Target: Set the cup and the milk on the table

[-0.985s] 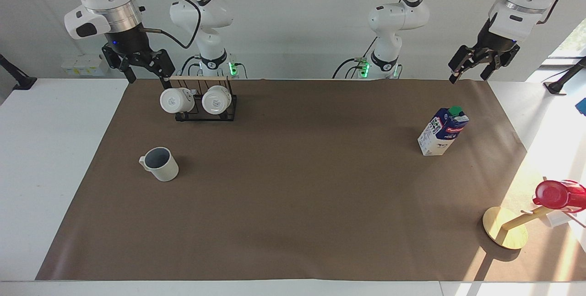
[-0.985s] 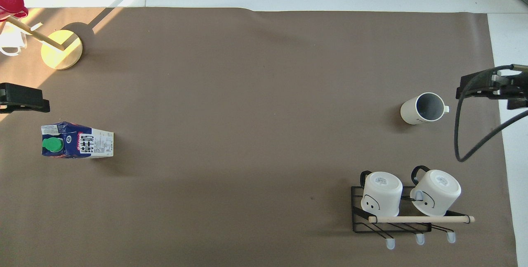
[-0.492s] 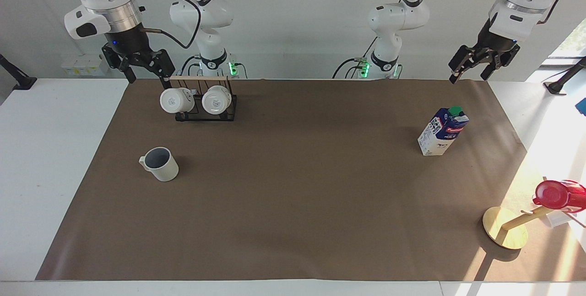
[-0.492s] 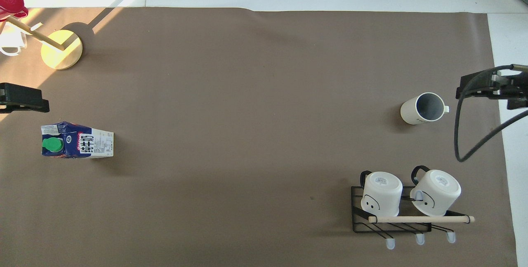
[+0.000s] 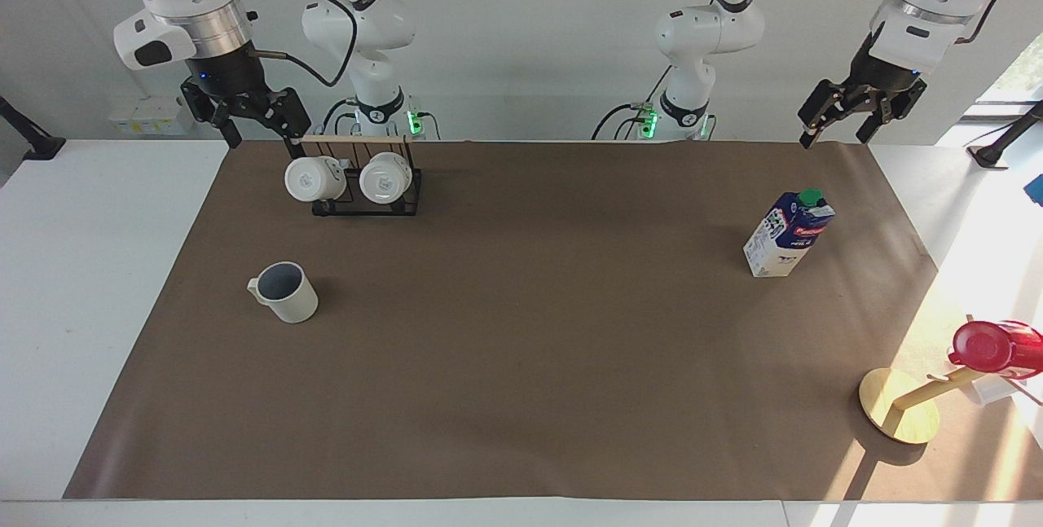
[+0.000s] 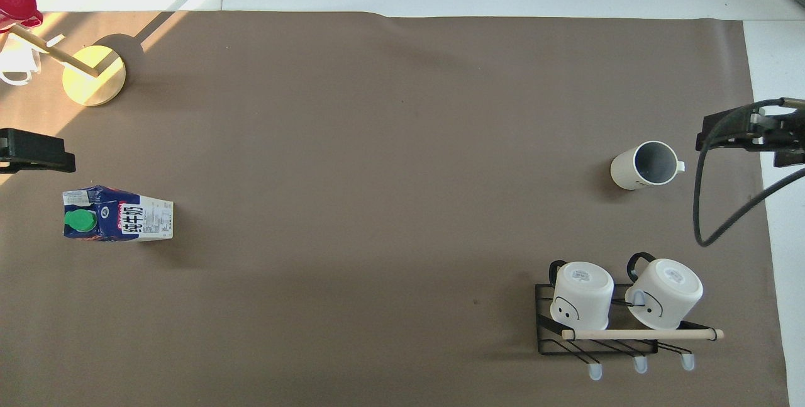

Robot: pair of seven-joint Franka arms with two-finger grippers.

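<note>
Cup (image 5: 283, 292) upright on the counter (image 5: 521, 397) toward the right arm's end, milk (image 5: 789, 234) upright toward the left arm's end, well apart; left gripper (image 5: 847, 116) and right gripper (image 5: 244, 113) raised, fingers spread, empty; placement apparently complete.

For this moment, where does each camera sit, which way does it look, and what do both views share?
Facing view: high across the table, looking at the robots; both arms show in part, cut off by the top edge, the right tool raised by the mug rack, the left tool raised over the mat's edge.
Overhead view: high above the robots' end, looking steeply down; only dark tool parts enter at the side edges.
Shared: cup, milk, rack, brown mat, half a turn apart.
</note>
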